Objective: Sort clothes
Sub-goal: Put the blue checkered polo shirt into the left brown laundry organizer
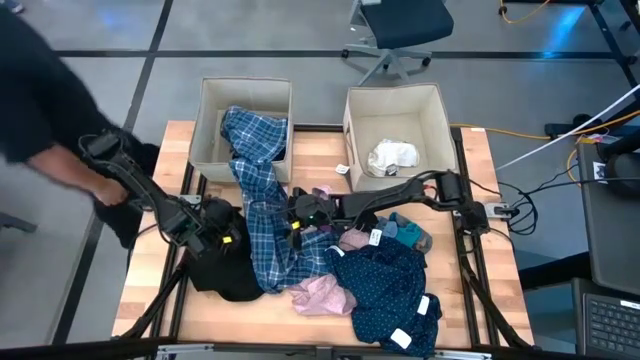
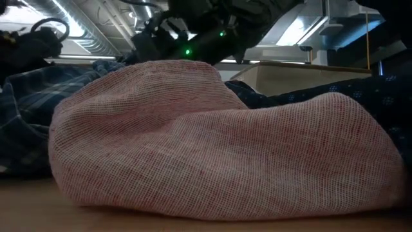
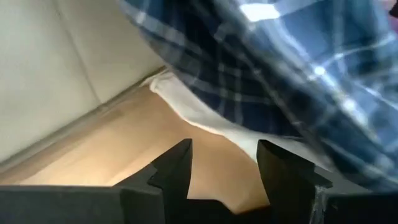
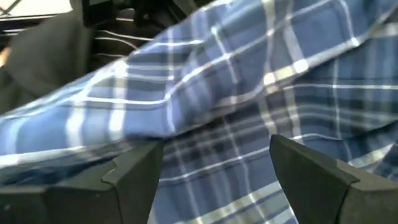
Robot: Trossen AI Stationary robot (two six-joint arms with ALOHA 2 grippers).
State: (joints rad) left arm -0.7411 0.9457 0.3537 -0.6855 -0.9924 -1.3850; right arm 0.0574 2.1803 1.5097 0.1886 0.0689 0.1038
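**A:** so how's the right gripper (image 4: 214, 171) being held, anything caught in it?

**B:** Its fingers are being kept wide apart in the right wrist view, with nothing pinched between them. The blue plaid shirt (image 1: 262, 190) is being looked at point-blank there and is filling the whole gap, but whether the cloth is actually being touched can't be told. From above, that arm is being stretched from the right side toward the table's middle, right at the shirt's edge.

**A:** and the left gripper (image 3: 224, 165)?

**B:** Also being held apart and empty. Bare wood and a white hem are being framed between its fingers, with plaid hanging just beyond. In the high view it's being parked over the black garment (image 1: 225, 265) on the left of the table.

**A:** where's the rest of the clothes being left?

**B:** The plaid shirt is being draped from inside the left bin (image 1: 212, 100) down across the table centre. The navy dotted piece (image 1: 385, 290) is being left near the front right, the pink garment (image 1: 322, 295) just beside it, teal socks (image 1: 405, 232) close to the right arm. Something white is being kept in the right bin (image 1: 432, 100). A person's dark sleeve (image 1: 30, 100) is being seen at the far left.
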